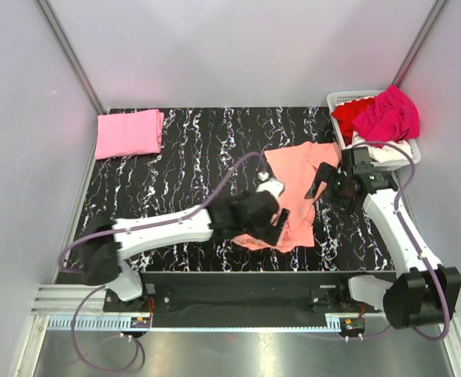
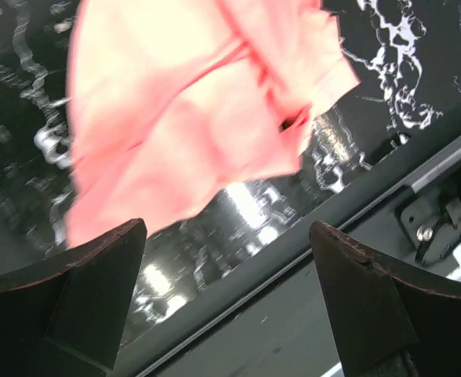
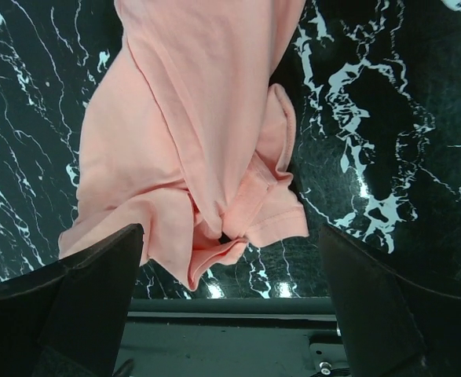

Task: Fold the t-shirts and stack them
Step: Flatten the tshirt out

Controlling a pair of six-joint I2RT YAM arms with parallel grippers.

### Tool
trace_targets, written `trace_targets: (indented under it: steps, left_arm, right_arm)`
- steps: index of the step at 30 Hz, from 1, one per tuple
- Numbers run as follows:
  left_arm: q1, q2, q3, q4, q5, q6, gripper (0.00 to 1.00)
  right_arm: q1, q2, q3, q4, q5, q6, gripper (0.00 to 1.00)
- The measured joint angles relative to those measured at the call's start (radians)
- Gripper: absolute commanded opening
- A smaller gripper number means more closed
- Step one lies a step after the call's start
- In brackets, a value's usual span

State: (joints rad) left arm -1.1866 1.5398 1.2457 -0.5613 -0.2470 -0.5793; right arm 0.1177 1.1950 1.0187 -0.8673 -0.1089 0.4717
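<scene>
Top external: salmon shirt [image 1: 297, 177] crumpled mid-surface [image 1: 183, 149], not yet flattened. Left pincer [image 2: 226, 271] and right pincer [image 3: 230, 290] spread, empty, poised at its edges, probably to grab corners. Pink shirt [image 1: 128, 133] folded far-left.

Top view: bright, even, diffuse light from overhead. Pale grey walls [image 1: 26, 157] slightly washed out, with a faint pink cast near the folded light pink cotton t-shirt [image 1: 128, 133]. Glossy black white-veined bench [image 1: 191, 149]: soft sheen, weak shadows only.

Left wrist view: strong motion blur. Salmon-orange cotton t-shirt [image 2: 183, 118] overexposed and smeared. White glare patches on bench near its edge.

Right wrist view: sharp, evenly lit. Right claw [image 3: 232, 236] fingers dark, soft-edged.
</scene>
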Motion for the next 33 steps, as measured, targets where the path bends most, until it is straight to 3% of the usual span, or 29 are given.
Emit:
trace_targets:
  steps: [3,9,20,23,24,28,33]
  left_arm:
    - [-0.018,0.168,0.149,-0.017,-0.023,-0.002,0.85]
    - [-0.018,0.375,0.3,-0.065,-0.045,0.001,0.75]
    - [-0.028,0.526,0.362,-0.134,-0.069,0.001,0.6]
    - [-0.029,0.526,0.367,-0.145,-0.086,-0.003,0.47]
    - [-0.029,0.526,0.368,-0.146,-0.09,-0.005,0.34]
    - [-0.029,0.526,0.368,-0.148,-0.099,-0.006,0.0]
    - [-0.029,0.525,0.368,-0.152,-0.101,-0.007,0.0]
  right_arm:
    - [0.0,-0.054,0.0,-0.005,0.024,-0.001,1.0]
    - [0.0,-0.117,-0.002,-0.022,0.046,-0.003,1.0]
    - [0.0,-0.124,-0.024,-0.022,0.044,-0.01,1.0]
    - [0.0,-0.124,-0.028,-0.022,0.044,-0.012,1.0]
    - [0.0,-0.124,-0.029,-0.022,0.044,-0.012,1.0]
    - [0.0,-0.124,-0.032,-0.021,0.044,-0.012,1.0]
    - [0.0,-0.124,-0.035,-0.02,0.044,-0.012,1.0]
